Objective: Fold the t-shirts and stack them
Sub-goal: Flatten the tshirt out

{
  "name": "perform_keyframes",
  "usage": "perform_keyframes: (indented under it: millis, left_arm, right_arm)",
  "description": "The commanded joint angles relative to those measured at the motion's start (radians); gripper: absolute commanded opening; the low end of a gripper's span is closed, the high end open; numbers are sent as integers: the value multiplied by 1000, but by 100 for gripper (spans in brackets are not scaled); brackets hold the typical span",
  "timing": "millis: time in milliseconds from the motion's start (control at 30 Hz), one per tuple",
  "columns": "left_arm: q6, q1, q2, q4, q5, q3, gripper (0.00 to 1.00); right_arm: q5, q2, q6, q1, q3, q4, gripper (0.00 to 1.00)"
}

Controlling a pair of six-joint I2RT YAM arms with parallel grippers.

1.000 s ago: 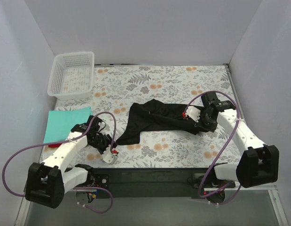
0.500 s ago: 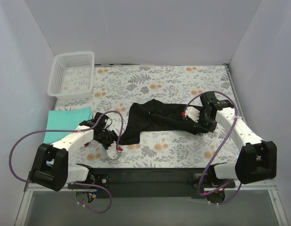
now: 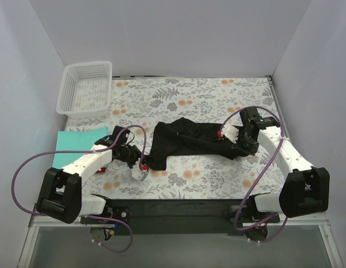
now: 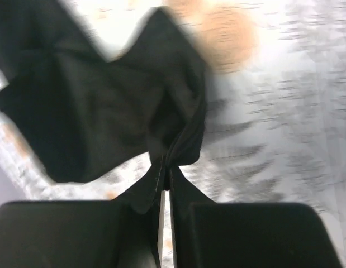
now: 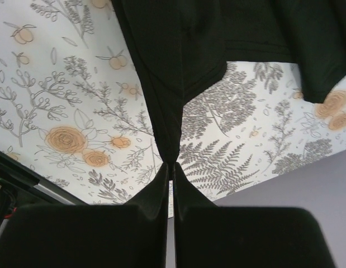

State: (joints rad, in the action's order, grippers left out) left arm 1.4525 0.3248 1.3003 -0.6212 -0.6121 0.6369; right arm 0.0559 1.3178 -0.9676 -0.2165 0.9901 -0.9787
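Note:
A black t-shirt (image 3: 184,140) lies crumpled across the middle of the floral table. My left gripper (image 3: 143,167) is shut on its near-left corner; in the left wrist view the black cloth (image 4: 105,106) bunches into my closed jaws (image 4: 165,167). My right gripper (image 3: 231,140) is shut on the shirt's right end; in the right wrist view the cloth (image 5: 173,84) narrows to a twist pinched at my jaws (image 5: 173,164). A folded teal shirt (image 3: 77,144) lies flat at the left edge.
A white plastic basket (image 3: 86,87) stands at the far left corner. White walls close in the table on the left, back and right. The table's near edge is the black rail (image 3: 178,209) by the arm bases.
My left gripper has moved right and away from me, onto the shirt's near-left corner, and closed on it. My right gripper has stayed shut on the right end, barely shifting.

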Motion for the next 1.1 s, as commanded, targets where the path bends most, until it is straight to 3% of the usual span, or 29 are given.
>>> perform_keyframes:
  millis: [0, 33, 133, 167, 200, 267, 300, 367, 400, 433, 500, 533, 600, 767, 867, 933, 1067]
  left_arm:
    - [-161, 5, -49, 34, -116, 173, 0]
    - [-471, 5, -35, 52, -107, 219, 0]
    - [-862, -44, 57, 129, -63, 467, 0]
    - [-1065, -70, 85, 123, -64, 531, 0]
    - [-1169, -114, 111, 129, -58, 661, 0]
    - [-1375, -153, 194, 171, 1, 775, 0]
    - [-1552, -194, 226, 179, 21, 844, 0]
    - [-1720, -236, 313, 170, 90, 1044, 0]
    - [-1873, -275, 336, 169, 128, 1101, 0]
    - [-1932, -299, 356, 161, 152, 1212, 0]
    - [-2067, -361, 384, 133, 211, 1286, 0]
    - [-2098, -377, 381, 129, 230, 1317, 0]
    - [-2147, -397, 334, 127, 274, 1353, 0]
    - [-2143, -374, 215, 127, 184, 1281, 0]
    - [-2073, -256, 188, 83, 124, 1232, 0]
    - [-2055, -159, 188, 83, 202, 1210, 0]
    - [-2107, -159, 264, 48, 391, 1322, 0]
  right_arm:
    - [-2, 4, -37, 40, 99, 1, 1]
    - [-4, 11, -43, 54, 125, 5, 1]
    - [-31, 58, -39, 112, 281, 9, 1]
    - [-37, 92, -33, 133, 386, 9, 1]
    - [-42, 112, -26, 140, 439, 9, 1]
    - [-48, 180, -1, 150, 568, 11, 1]
    - [-48, 205, 9, 151, 705, 8, 1]
    - [-48, 286, 32, 151, 845, 9, 1]
    - [-44, 314, 53, 152, 1001, 11, 1]
    - [-21, 340, 67, 154, 1075, 15, 1]
    - [2, 411, 99, 158, 1232, 21, 1]
    - [30, 423, 104, 158, 1342, 29, 1]
    - [56, 423, 110, 158, 1392, 78, 1]
    - [76, 237, 75, 152, 1168, 291, 1]
    - [87, 198, 55, 115, 1090, 336, 1]
    - [111, 204, 52, 103, 1079, 334, 1]
    - [139, 215, 43, 100, 1098, 342, 1]
